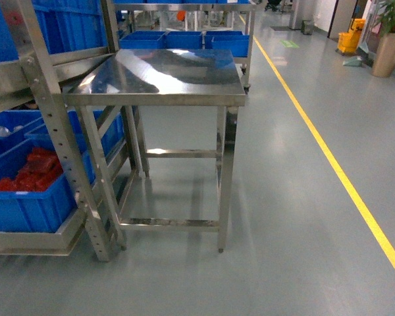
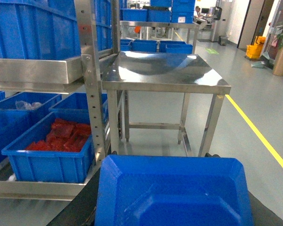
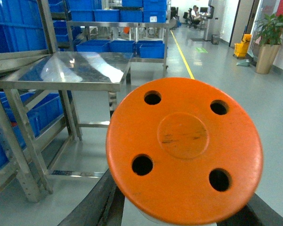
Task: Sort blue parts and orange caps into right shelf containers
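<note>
In the left wrist view, a blue part [image 2: 174, 193], a moulded tray-like piece with bevelled edges, fills the bottom, and my left gripper [image 2: 163, 155] is shut on it, with dark fingers [image 2: 80, 207] along its sides. In the right wrist view, my right gripper [image 3: 181, 202] is shut on a round orange cap [image 3: 184, 146] with several holes. Crumpled dark red things [image 1: 33, 171] [image 2: 63, 136] lie in a blue crate [image 1: 26, 210] [image 2: 47, 165] on the steel shelf's bottom level. Neither gripper shows in the head view.
A bare steel table [image 1: 178, 72] [image 2: 165, 70] [image 3: 66, 70] stands ahead beside the shelf frame [image 1: 59, 138]. More blue crates [image 1: 184, 39] sit on a rack behind it. A yellow floor line [image 1: 329, 151] runs along the right, with a plant pot [image 1: 390, 46] beyond.
</note>
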Available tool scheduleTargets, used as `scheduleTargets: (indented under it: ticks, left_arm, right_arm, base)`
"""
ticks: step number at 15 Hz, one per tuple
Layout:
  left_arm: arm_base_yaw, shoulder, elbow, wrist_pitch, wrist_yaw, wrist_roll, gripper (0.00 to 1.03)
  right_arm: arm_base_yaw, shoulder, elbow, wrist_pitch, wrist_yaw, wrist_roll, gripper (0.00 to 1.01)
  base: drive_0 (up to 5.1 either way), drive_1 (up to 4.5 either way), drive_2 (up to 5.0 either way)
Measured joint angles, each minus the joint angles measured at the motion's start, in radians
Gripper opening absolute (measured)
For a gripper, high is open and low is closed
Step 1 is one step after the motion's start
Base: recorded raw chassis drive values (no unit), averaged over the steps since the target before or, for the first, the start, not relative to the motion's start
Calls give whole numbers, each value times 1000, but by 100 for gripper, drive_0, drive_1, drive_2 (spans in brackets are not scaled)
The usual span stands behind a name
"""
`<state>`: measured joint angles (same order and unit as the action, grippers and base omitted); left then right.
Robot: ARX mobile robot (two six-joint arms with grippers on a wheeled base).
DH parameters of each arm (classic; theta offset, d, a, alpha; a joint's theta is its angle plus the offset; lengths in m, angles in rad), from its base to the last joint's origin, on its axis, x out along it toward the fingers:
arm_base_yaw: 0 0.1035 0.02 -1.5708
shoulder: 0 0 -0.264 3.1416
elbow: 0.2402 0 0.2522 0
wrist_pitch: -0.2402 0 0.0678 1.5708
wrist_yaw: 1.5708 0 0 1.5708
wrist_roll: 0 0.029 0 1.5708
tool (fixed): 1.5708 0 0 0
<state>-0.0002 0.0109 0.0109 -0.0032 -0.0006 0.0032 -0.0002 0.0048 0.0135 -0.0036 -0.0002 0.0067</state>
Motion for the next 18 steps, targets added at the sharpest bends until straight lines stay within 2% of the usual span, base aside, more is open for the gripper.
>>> scheduleTargets:
  ticks: [18]
  left_arm:
    - [0,0,0,-4,0,0,42]
  right_arm:
    - [0,0,0,-3,1,0,44]
  base:
    - [-2,427,-431]
